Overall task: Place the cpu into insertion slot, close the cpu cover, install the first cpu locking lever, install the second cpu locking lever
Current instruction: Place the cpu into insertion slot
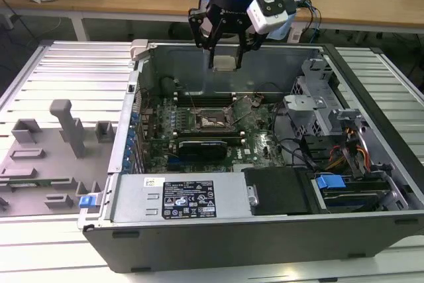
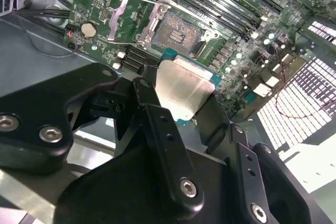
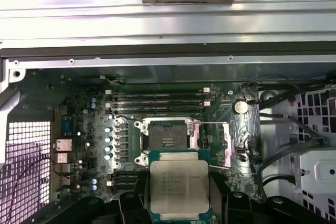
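My gripper is shut on the cpu, a flat square chip with a silvery top. It hangs above the open computer case, over the green motherboard. In both wrist views the black fingers clamp two opposite edges of the cpu. The insertion slot lies bare below and slightly ahead of the chip, and its dark pin field shows. The cpu cover is swung open and rests beside the insertion slot.
Long black memory slots run beside the socket. A labelled metal power supply lines the case's near side. A drive cage and cables sit at the exterior view's right. Grey fixture blocks stand at its left.
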`<state>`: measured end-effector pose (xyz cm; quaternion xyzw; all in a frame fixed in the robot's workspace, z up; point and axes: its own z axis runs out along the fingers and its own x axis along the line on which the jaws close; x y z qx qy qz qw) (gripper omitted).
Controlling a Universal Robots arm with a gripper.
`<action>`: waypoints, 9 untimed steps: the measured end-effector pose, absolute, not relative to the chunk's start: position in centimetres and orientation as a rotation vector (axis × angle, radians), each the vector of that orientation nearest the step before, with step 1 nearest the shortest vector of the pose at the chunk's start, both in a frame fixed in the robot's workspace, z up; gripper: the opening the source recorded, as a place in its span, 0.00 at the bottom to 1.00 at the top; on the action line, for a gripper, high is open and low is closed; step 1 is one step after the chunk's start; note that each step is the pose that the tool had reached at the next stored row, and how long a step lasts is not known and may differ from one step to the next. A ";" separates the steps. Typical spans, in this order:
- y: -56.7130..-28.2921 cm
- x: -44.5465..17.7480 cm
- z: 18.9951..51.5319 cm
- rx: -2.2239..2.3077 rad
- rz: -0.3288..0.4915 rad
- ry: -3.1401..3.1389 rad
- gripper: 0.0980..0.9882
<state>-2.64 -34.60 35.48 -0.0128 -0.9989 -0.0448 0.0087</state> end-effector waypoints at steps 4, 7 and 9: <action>-34.6 -2.7 33.6 -0.040 -0.140 -3.122 0.50; -34.6 -2.8 32.8 -0.040 -0.140 -3.123 0.50; -34.6 -2.8 32.4 -0.040 -0.140 -3.124 0.50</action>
